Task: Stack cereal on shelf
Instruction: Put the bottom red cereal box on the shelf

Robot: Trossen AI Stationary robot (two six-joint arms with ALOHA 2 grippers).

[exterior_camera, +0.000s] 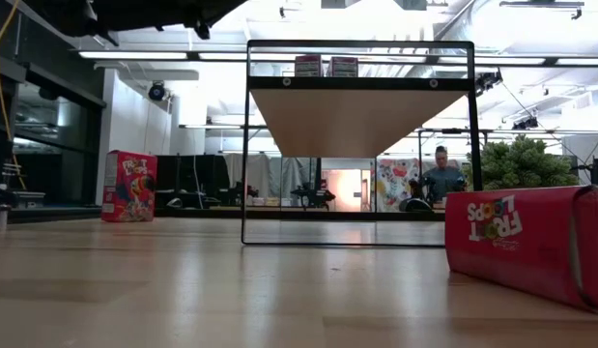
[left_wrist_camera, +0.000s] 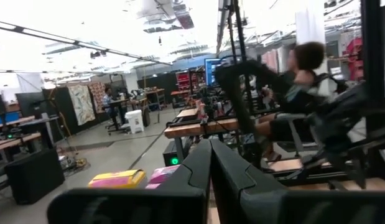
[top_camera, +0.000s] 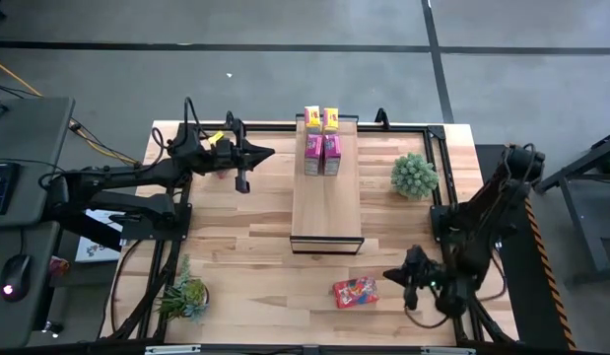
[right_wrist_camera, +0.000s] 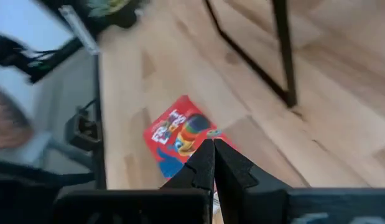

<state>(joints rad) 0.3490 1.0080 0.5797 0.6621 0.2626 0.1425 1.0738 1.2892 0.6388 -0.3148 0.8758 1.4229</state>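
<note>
The shelf (top_camera: 325, 197) stands mid-table, a raised light-wood board in a dark frame (exterior_camera: 359, 116). At its far end sit two yellow cereal boxes (top_camera: 322, 119) and, just nearer, two pink ones (top_camera: 322, 154); the left wrist view shows a yellow top (left_wrist_camera: 117, 180) and a pink top (left_wrist_camera: 165, 175). One red box (top_camera: 355, 292) lies flat on the table near the near edge (exterior_camera: 526, 242) (right_wrist_camera: 180, 134). Another red box (exterior_camera: 129, 186) stands upright left of the shelf. My left gripper (top_camera: 271, 152) (left_wrist_camera: 211, 142) hovers shut left of the shelf's far end. My right gripper (top_camera: 387, 274) (right_wrist_camera: 213, 143) is shut, just right of the lying red box.
A green potted plant (top_camera: 414, 175) (exterior_camera: 521, 162) stands right of the shelf, and another (top_camera: 183, 296) sits at the near left corner. Bare tabletop (top_camera: 245, 247) lies left of the shelf. People sit in the room beyond (left_wrist_camera: 298, 81) (exterior_camera: 441, 174).
</note>
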